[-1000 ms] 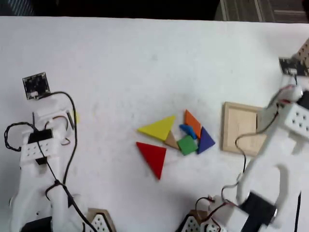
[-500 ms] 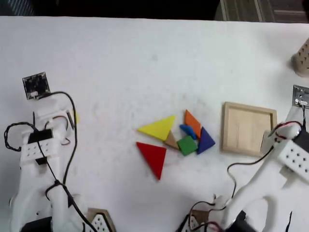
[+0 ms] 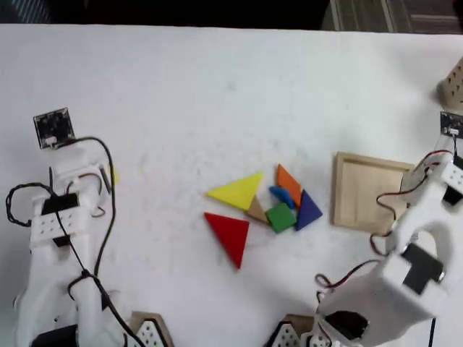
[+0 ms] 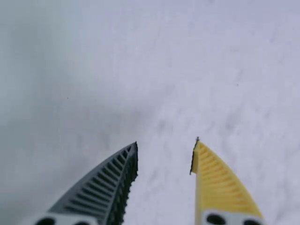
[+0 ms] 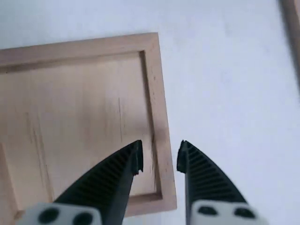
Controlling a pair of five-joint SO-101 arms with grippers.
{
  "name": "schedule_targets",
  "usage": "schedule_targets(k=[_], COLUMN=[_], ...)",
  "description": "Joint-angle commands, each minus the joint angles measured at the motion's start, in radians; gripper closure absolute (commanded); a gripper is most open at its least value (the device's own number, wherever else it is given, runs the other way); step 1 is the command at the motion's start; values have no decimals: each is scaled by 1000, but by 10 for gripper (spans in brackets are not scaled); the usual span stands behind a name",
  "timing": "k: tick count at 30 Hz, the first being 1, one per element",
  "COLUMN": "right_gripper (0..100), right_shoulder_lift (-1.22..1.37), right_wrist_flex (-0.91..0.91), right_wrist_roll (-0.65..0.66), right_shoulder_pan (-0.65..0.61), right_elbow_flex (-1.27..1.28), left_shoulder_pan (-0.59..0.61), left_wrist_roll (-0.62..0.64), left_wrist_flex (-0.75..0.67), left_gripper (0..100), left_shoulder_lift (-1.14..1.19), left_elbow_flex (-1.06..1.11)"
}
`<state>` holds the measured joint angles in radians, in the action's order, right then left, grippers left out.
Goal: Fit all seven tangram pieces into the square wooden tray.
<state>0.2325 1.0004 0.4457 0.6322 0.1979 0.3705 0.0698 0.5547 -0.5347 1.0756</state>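
Note:
The square wooden tray (image 3: 362, 189) lies empty at the right of the table, and its inner corner and rim (image 5: 154, 93) are close under my right wrist. My right gripper (image 5: 159, 157) hangs open just above that rim, holding nothing. The right arm (image 3: 423, 217) covers the tray's right side. The pieces lie loose left of the tray: a yellow triangle (image 3: 237, 191), a red triangle (image 3: 229, 235), an orange piece (image 3: 289, 182), a small blue piece (image 3: 282, 194), a green square (image 3: 280, 215), a purple triangle (image 3: 308, 210) and a tan triangle (image 3: 255, 210). My left gripper (image 4: 164, 157) is open over bare table.
The left arm (image 3: 58, 210) stands at the far left, well away from the pieces. The white table (image 3: 217, 101) has free room behind the pieces. A small pegged wooden object (image 3: 452, 87) sits at the right edge.
The right arm swung off the tray toward the right edge, then came back over the tray's right side. The left arm, tray and pieces have not moved.

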Motion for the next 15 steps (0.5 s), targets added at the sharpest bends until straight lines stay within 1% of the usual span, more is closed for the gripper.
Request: schedule_targets(k=[1, 4, 6, 10, 13, 15], right_gripper=[875, 875, 878, 882, 943, 988], right_shoulder_lift=[68, 107, 120, 124, 120, 130], right_wrist_flex=[-15, -15, -16, -18, -25, -50], right_wrist_roll=[38, 160, 192, 158, 114, 107], right_shoulder_pan=[-15, -31, -47, -58, -58, -58], right_elbow_flex=[-114, -129, -129, -130, -133, -132], left_shoulder_pan=[4, 4, 4, 4, 4, 4], left_wrist_roll=[6, 6, 6, 6, 6, 6], left_wrist_flex=[-26, -26, -26, -26, -26, -26], left_gripper=[789, 789, 789, 789, 789, 789], left_shoulder_lift=[-38, -38, -38, -38, -38, -38], left_elbow_flex=[-8, -8, -8, -8, -8, -8])
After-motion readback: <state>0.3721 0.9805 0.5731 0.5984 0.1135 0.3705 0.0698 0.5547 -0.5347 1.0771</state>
